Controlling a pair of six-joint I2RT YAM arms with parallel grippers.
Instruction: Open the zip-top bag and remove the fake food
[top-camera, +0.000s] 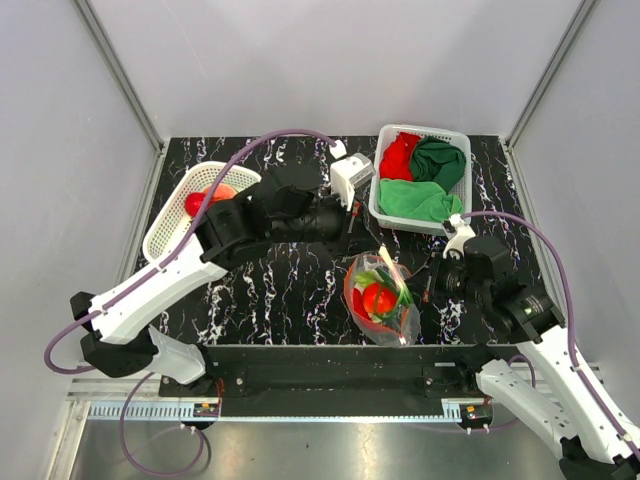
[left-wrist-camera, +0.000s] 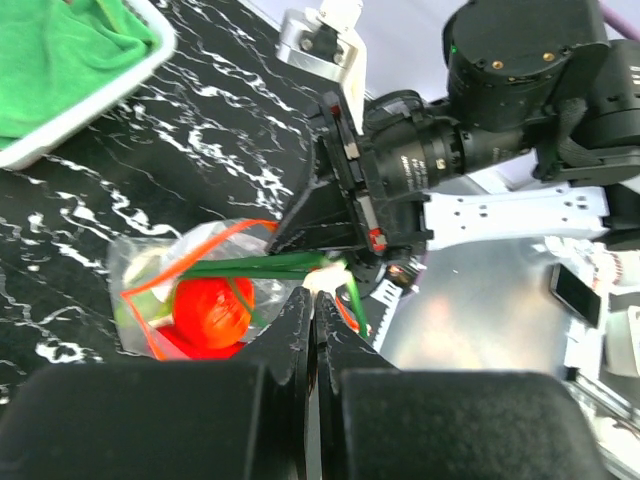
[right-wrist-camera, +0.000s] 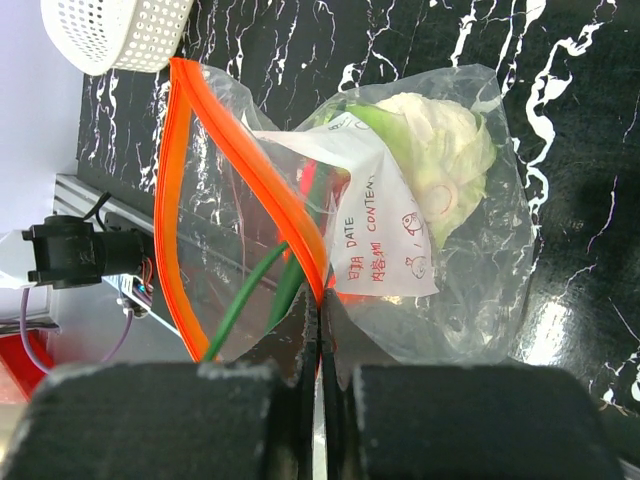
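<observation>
The bag (top-camera: 385, 300) lies on the counter (top-camera: 280, 290) close to its near edge, between the two arms, and the food is inside it: a cabbage (right-wrist-camera: 440, 150) behind the white label (right-wrist-camera: 385, 230), a red fruit (left-wrist-camera: 210, 312) and green stems (right-wrist-camera: 250, 290) pointing at the mouth. The right end effector (right-wrist-camera: 320, 300) is clenched on the orange zip strip (right-wrist-camera: 250, 160), pinching one lip. The other lip curves away to the side, so the mouth gapes in a wedge, which seems to be the reason for the grip: one side anchored so the opening cannot collapse. The left end effector (left-wrist-camera: 313, 305) faces it from across the bag, fingers pressed together at the bag's edge. They have closed on the white end of the green onion, which sticks out of the bag. The left basket (top-camera: 165, 235) holds a red piece (top-camera: 198, 203), so it looks like the drop-off for the food. The right basket (top-camera: 378, 205) holds only cloths (top-camera: 425, 170) and sits well apart from the work. The stems near the opening look like the easiest item to take out first.
</observation>
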